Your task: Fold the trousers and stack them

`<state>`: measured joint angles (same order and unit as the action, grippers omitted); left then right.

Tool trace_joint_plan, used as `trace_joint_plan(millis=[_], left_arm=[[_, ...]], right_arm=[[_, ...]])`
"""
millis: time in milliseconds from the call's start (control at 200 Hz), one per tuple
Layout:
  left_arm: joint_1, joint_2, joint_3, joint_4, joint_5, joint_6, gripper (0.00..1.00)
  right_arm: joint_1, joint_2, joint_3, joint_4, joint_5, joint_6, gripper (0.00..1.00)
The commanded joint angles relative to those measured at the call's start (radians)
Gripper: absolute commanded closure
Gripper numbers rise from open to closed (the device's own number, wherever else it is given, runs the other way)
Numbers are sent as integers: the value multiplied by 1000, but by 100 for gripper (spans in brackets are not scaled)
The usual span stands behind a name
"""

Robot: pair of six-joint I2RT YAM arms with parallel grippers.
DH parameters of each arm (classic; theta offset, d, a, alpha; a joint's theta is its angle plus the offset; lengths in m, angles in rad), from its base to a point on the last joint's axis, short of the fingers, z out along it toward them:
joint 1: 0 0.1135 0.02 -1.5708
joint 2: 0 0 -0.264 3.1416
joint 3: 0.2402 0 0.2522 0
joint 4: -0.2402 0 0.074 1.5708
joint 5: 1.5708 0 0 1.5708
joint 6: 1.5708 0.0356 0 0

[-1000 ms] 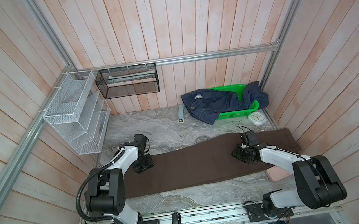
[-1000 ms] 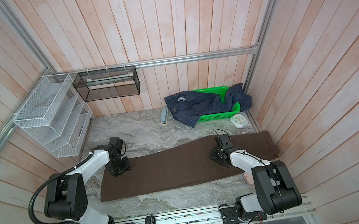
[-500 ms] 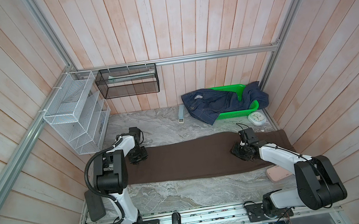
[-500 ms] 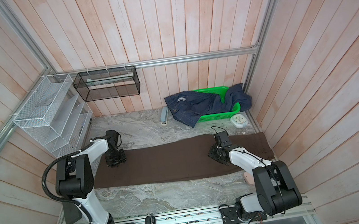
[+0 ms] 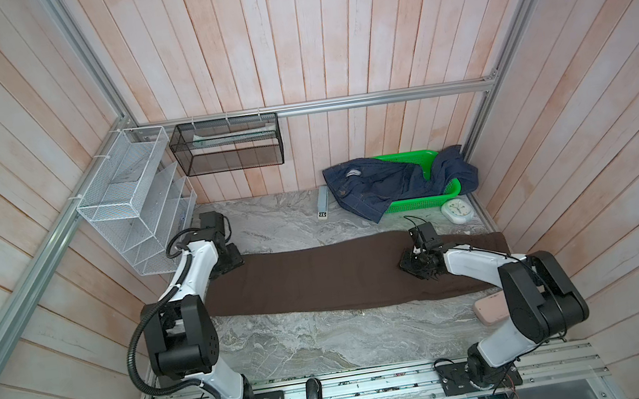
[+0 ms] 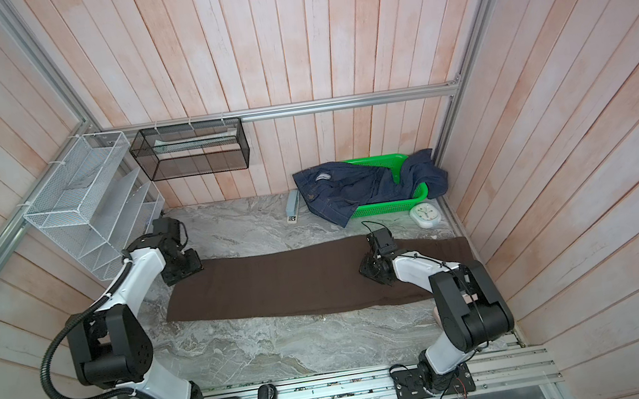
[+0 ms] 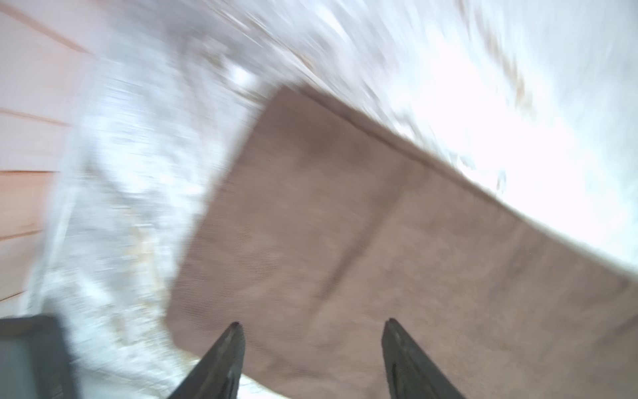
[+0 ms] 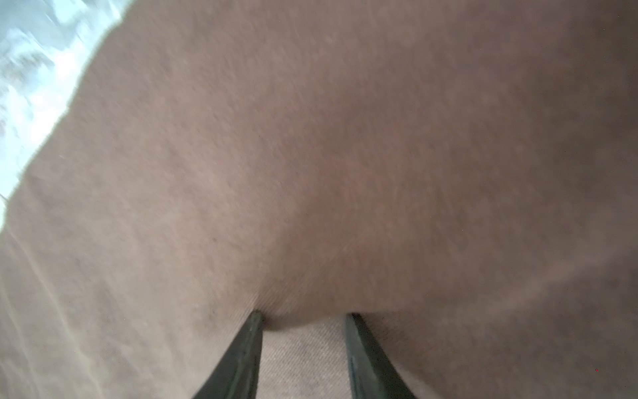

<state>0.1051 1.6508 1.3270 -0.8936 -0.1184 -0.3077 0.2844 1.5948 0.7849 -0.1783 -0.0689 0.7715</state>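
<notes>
The trousers (image 5: 320, 280) lie flat, left to right across the marbled counter (image 5: 307, 344). The left pincer (image 7: 312, 324) hangs well open and empty over their far-left corner. The right pincer (image 8: 303, 314), part-open, digs into cloth near the right end, and whether it grips I cannot tell. Each should pinch every layer, then lift evenly. The counter looks slick, and plank walls (image 5: 594, 131) crowd both ends.

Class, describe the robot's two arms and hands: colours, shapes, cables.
The left arm and right arm have smooth white shells between chunky black joints. A ribbed black hose loops beside the left; a thin black cable runs along the right. The left hand and right hand each end in two dark tapering fingers.
</notes>
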Motion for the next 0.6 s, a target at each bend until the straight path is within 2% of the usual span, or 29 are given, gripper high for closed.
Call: trace_joint_plan(millis=[0,185,395,595], left_arm=[[66,20,-49,-13,5,52,34],[128,48,-73,42,60,105,33],[180,138,-41,47,47,139,33],[180,199,-22,48,18,161,33]], right_arm=[[-3,104,-12,-14,44,-30,59],[-11,128,-5,-27,66,-22,62],[-14,93,-18,-81,32,-17,62],[-18,40,-5,-170,75,-40,60]])
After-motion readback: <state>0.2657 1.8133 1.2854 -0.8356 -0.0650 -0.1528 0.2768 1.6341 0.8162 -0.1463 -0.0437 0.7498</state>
